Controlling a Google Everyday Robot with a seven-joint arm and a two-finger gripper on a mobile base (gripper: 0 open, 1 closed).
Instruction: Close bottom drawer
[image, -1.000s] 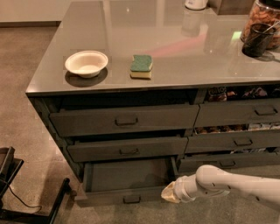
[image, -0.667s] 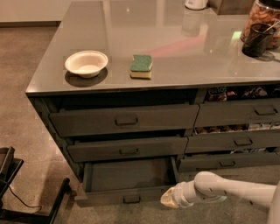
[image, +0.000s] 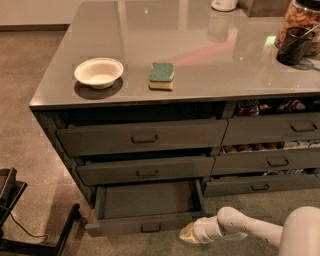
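Starting at the far left, one black frame (image: 35, 235) stands on the floor beside the desk (image: 225, 75). On the desk top sit one white bowl (image: 98, 72) and, just right of it, one green-and-yellow sponge (image: 161, 76).

Below them run three wide drawers. The top one (image: 142, 137) and the middle one (image: 145, 170) stand slightly ajar. The bottom drawer (image: 150, 202), lowest of the stack, is pulled well out, showing its bare grey inside and one small handle (image: 150, 228) on the slim front panel. It looks as far out as it did a second ago, so the closing has not begun.

What has changed is the gripper (image: 191, 234). From beside the drawer's right wall it has dropped almost straight down, and it now sits at the right end of the front panel, just in front of it. I cannot tell whether it touches the panel, but its jaws are together. In my judgement, that placement means a push inward is being lined up.

Further right are three narrower drawers (image: 272, 131), all a little ajar. At the desk's right end, one dark cup (image: 294, 46) stands before one jar (image: 300, 17).
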